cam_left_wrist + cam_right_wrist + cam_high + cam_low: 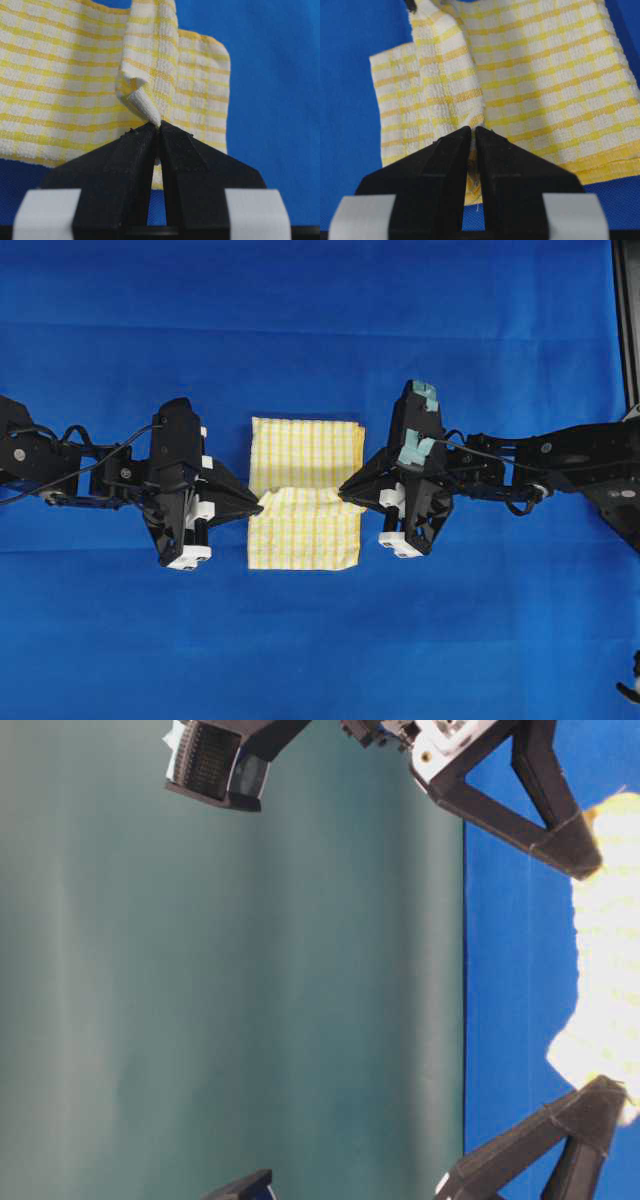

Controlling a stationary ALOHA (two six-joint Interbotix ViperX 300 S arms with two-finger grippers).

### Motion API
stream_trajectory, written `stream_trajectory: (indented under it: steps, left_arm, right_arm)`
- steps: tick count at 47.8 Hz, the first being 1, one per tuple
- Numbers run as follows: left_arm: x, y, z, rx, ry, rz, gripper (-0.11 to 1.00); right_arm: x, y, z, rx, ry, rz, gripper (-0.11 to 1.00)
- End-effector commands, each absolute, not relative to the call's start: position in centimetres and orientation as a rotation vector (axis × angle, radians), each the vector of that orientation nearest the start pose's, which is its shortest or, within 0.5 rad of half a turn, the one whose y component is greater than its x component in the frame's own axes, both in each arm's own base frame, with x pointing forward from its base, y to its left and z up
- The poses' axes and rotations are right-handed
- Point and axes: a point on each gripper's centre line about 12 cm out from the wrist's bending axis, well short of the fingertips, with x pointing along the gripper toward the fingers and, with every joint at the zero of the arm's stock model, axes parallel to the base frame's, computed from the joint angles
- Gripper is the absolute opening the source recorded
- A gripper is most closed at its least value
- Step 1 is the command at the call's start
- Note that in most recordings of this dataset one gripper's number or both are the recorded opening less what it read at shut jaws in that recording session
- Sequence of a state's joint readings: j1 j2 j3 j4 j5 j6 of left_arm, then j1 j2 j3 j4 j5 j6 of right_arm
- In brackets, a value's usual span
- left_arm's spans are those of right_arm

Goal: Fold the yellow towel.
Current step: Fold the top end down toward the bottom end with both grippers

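The yellow towel [305, 490], checked pale yellow and white, lies in the middle of the blue cloth between both arms, with a raised ridge across its middle. My left gripper [260, 503] is shut on the towel's left edge at that ridge. In the left wrist view the pinched fold [142, 102] rises from the closed tips [159, 125]. My right gripper [343, 491] is shut on the towel's right edge. The right wrist view shows cloth [520, 75] caught between the closed tips [473, 129]. In the table-level view the towel [608, 960] sags between the two black fingers [560, 830].
A blue cloth [320, 330] covers the whole table around the towel. A dark frame post [627, 320] stands at the right edge, and another black part [630, 685] shows at the bottom right corner.
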State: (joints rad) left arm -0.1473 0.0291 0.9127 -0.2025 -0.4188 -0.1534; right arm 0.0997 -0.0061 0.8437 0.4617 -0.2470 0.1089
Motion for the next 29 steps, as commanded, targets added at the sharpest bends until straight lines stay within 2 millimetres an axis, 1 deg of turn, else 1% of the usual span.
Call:
stream_trajectory:
  steps: [1,7,13,29]
  left_arm:
    - [34.5,-4.2,12.6,-0.272,0.517,0.024,0.01]
    - [34.7,-4.3,11.5,-0.268,0.538,0.027,0.01]
    - [34.9,-4.5,10.8,-0.260,0.526,0.023,0.01]
    - [34.9,-4.7,10.5,-0.256,0.542,0.021,0.01]
  right_arm:
    - [35.7,2.3,14.2,0.478,0.562,-0.176,0.08]
    - [35.9,2.3,13.5,0.474,0.578,-0.183,0.08]
    - [36.1,2.6,13.2,0.469,0.586,-0.176,0.08]
    - [36.2,3.1,13.4,0.462,0.582,-0.160,0.08]
